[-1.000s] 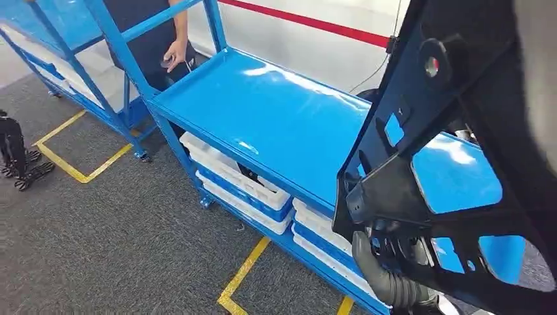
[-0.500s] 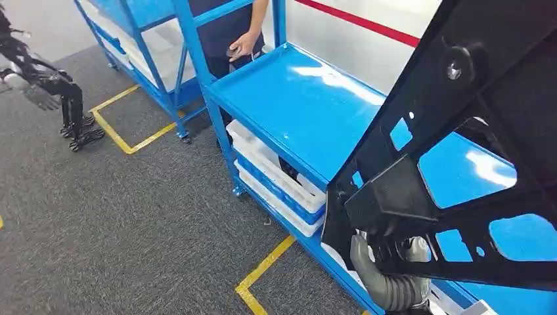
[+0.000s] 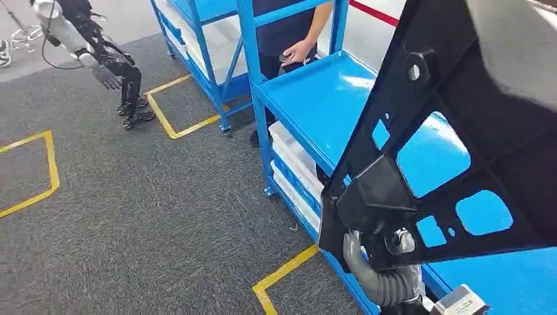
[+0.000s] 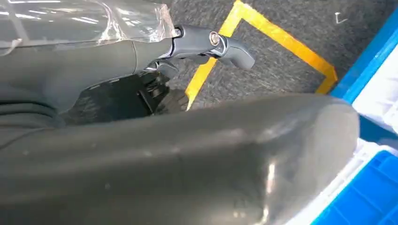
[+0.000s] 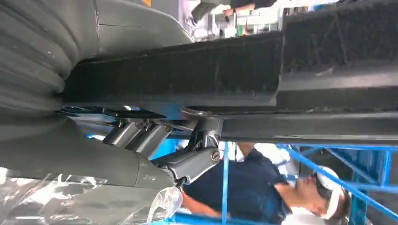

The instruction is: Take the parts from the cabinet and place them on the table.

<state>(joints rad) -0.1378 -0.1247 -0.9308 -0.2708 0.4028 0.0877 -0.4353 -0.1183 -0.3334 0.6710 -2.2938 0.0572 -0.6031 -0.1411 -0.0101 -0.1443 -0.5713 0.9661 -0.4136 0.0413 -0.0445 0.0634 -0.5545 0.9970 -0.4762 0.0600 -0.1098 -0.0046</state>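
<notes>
A large black plastic part point(image 3: 460, 85) with several cutouts stands tilted in front of me, covering the right of the head view. My left hand point(image 3: 378, 275) grips its lower corner from below, above the grey carpet. In the left wrist view the thick grey thumb point(image 4: 187, 159) lies across the frame, with a dark finger point(image 4: 220, 44) over the floor. My right hand point(image 5: 117, 145) holds the part's thick black edge point(image 5: 281, 70), its fingers point(image 5: 187, 164) curled under it. In the head view the part hides the right hand.
A blue shelf cart point(image 3: 315, 98) with white bins point(image 3: 295, 164) on its lower level stands just behind the part. A person in dark blue point(image 3: 289, 33) stands at its far end. Another robot point(image 3: 98, 52) stands far left. Yellow tape point(image 3: 282, 275) marks the carpet.
The whole view has swung, so the shelf cart now sits further right and more of the other robot has come into sight. The black part stays in both hands.
</notes>
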